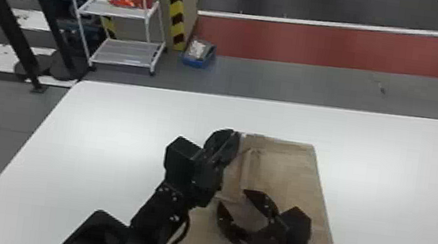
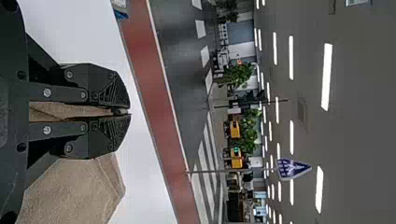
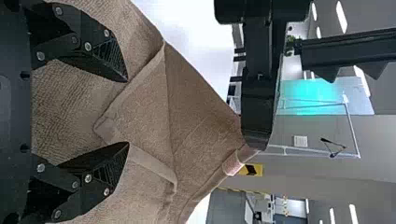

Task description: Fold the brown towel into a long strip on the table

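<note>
The brown towel (image 1: 293,176) lies on the white worktop (image 1: 109,134), its far part bunched and creased near the left claw (image 1: 239,134). The fold could go crooked—the raised cloth slants, so letting go now might drop it askew. Closing the right claw (image 3: 127,112) too low might pinch the layer underneath and drag everything along. The left claw is nearly closed, with towel between its fingers. The right claw is spread wide over the towel, gripping nothing; whether its tips touch cloth is unclear.
</note>
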`<state>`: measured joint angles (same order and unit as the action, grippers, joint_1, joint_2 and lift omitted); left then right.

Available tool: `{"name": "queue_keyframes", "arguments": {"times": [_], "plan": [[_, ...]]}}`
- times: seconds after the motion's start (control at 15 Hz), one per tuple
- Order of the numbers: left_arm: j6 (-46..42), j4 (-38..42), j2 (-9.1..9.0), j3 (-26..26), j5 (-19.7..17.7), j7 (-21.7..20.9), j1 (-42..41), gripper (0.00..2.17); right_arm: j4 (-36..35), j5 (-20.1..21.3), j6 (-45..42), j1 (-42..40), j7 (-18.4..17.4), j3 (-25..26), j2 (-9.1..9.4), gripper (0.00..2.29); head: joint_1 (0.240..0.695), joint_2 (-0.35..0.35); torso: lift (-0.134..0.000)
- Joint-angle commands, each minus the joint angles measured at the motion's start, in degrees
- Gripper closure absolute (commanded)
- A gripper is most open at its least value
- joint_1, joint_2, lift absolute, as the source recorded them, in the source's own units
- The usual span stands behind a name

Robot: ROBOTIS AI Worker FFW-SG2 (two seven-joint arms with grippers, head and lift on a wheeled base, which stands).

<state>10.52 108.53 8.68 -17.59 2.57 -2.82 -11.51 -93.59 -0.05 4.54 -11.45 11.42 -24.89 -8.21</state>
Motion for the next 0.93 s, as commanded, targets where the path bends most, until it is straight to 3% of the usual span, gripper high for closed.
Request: {"name": "queue_keyframes", "arguments": {"times": [0.0, 0.13, 0.47, 0.73, 0.87], "plan": [[-0.36, -0.07, 0.2, 0.1, -0.29, -0.08, -0.09, 1.03, 0.42, 0.49, 1.39, 0.73, -0.34, -0.69, 0.12, 0.47, 0.695, 0.102, -0.123], [-1.77, -0.78, 0.29, 0.36, -0.64, 0.01, -0.27, 1.03, 0.42, 1.02, 1.39, 0.82, -2.01, -1.13, 0.12, 0.59, 0.695, 0.104, -0.123], [-2.47, -1.13, 0.46, 1.07, -1.17, -0.17, -0.35, 1.03, 0.78, 1.02, 1.75, 1.52, -2.1, -1.21, 0.3, 0.65, 0.695, 0.114, -0.123], [-2.65, -1.13, 0.46, 1.15, -1.17, -0.17, -0.35, 1.03, 0.6, 1.02, 3.68, 1.78, -2.01, -0.69, 0.21, 1.35, 0.695, 0.116, -0.123], [-2.65, -1.13, 0.46, 1.24, -1.17, -0.08, -0.35, 1.03, 0.25, 0.93, 2.98, 1.78, -1.57, -0.16, -0.23, 1.54, 0.695, 0.112, -0.123]]}}
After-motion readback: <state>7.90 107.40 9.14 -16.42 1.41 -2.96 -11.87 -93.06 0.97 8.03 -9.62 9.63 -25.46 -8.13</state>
